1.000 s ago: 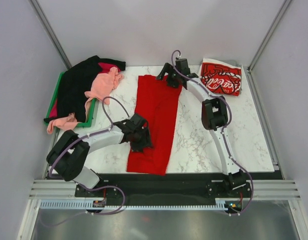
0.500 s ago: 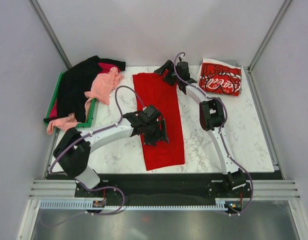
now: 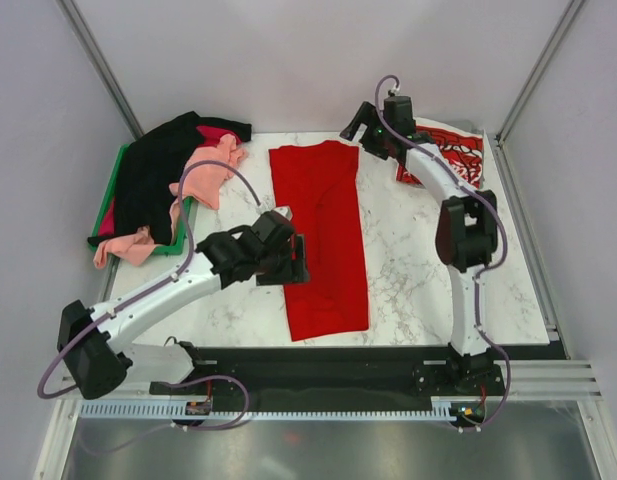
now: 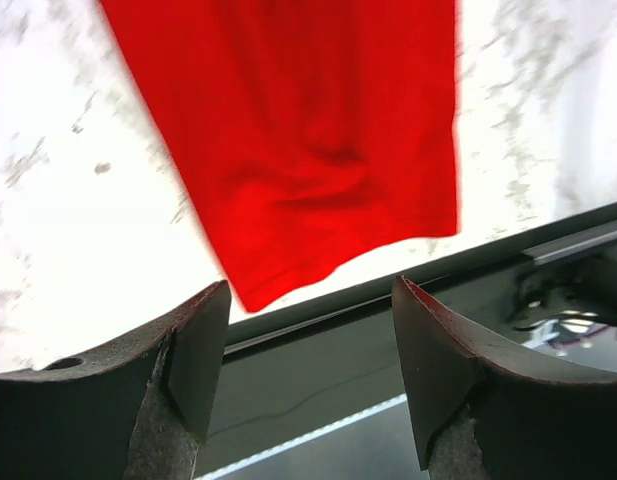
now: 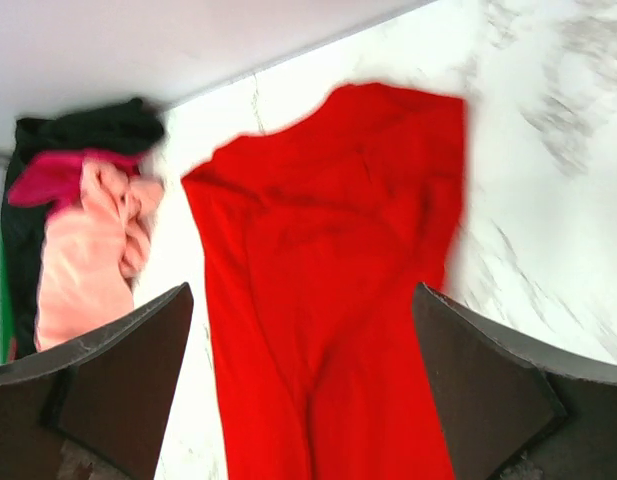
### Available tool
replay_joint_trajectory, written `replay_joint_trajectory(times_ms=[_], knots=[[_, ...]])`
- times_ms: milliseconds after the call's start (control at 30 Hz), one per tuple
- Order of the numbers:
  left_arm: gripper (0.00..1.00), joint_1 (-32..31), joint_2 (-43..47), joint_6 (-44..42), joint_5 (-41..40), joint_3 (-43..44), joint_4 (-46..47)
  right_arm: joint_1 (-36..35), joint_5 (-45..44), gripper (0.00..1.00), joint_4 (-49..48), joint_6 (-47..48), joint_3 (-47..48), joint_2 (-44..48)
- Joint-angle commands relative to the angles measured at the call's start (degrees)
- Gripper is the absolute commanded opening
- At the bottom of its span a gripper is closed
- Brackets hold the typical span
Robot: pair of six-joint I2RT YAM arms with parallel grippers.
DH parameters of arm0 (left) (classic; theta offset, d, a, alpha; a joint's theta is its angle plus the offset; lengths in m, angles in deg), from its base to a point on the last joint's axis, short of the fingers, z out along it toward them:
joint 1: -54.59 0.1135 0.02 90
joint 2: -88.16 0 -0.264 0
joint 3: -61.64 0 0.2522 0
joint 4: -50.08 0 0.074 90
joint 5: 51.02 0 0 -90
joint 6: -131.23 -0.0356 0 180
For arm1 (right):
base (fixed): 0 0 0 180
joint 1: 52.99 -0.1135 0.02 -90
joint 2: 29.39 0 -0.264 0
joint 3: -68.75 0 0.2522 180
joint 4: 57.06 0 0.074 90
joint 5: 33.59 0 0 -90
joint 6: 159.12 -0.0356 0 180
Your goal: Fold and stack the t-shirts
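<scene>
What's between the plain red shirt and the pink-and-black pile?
Only bare marble table separates the plain red t-shirt from the pile; the right wrist view shows it.

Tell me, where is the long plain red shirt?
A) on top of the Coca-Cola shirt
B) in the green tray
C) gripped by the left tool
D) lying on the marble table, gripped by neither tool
D: the plain red shirt lies spread on the table, while the left tool and right tool are both open and empty.
</scene>
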Motion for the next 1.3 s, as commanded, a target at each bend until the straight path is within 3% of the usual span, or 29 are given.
replay_joint_trajectory(times_ms=[0, 233, 433, 567, 900, 967, 1100, 1267], knots=[[0.72, -0.2, 4.3, -0.7, -2.6, -4.3, -3.4, -0.7, -7.3, 0.98, 13.4, 8.3, -13.8, 16.7], [0.71, -0.6, 9.1, 4.0, 2.7, -16.9, 4.6, -9.1, -10.7, 0.95, 15.5, 4.2, -59.7, 53.6], [0.70, -2.1, 9.2, 8.2, 3.9, -22.6, 8.6, -20.7, -6.3, 0.79, 13.5, -7.5, -83.1, 72.4], [0.70, -2.8, 8.9, 10.0, 3.9, -25.7, 12.9, -28.4, -8.1, 0.78, 12.1, -11.8, -88.5, 75.8], [0.66, -4.0, 6.3, 13.5, 3.9, -30.3, 17.7, -29.7, -6.9, 0.68, 3.2, -12.2, -93.3, 72.3], [0.66, -4.2, 5.8, 13.6, 3.6, -30.6, 18.5, -29.6, -7.5, 0.61, 2.1, -11.5, -93.1, 71.3], [0.65, -4.4, 3.8, 14.2, 3.7, -31.1, 20.9, -29.6, -8.3, 0.55, 1.1, -11.0, -92.6, 70.4], [0.63, -6.4, 0.4, 14.3, 2.4, -29.8, 21.4, -29.7, -8.6, 0.33, 0.3, -10.4, -92.7, 69.2]])
